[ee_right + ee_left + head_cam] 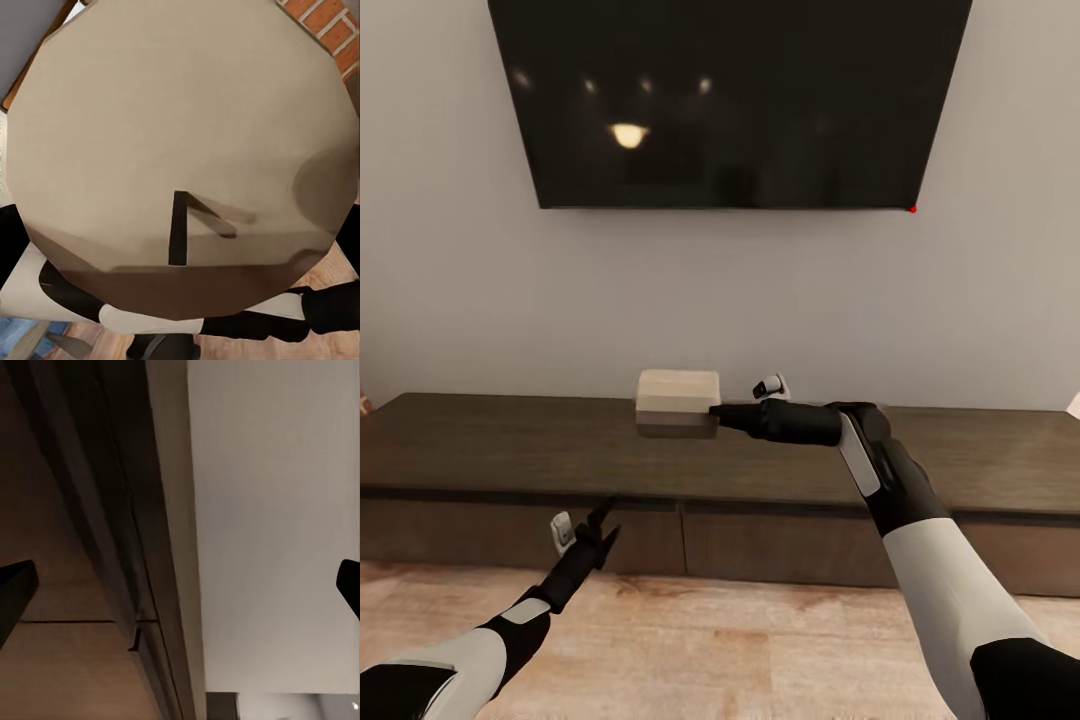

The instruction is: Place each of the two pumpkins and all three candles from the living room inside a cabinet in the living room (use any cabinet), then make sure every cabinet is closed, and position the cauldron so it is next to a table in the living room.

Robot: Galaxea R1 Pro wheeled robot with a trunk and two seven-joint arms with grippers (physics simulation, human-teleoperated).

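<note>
Right gripper [712, 412] clamps candle [677, 403] above cabinet [510, 440] top; left gripper [596, 522], jaws spread wide, should hook the drawer front edge squarely before pulling.

The cabinet [510, 440] looked like dark-brown wood, matt, with faint grain along its top and drawer fronts. The candle [678, 402] was pale beige, waxy and smooth, with a black wick. The television [730, 100] screen was glossy black, mirroring ceiling lights. The floor [710, 640] was light, grainy wood; the wall [480, 300] matt grey.
</note>
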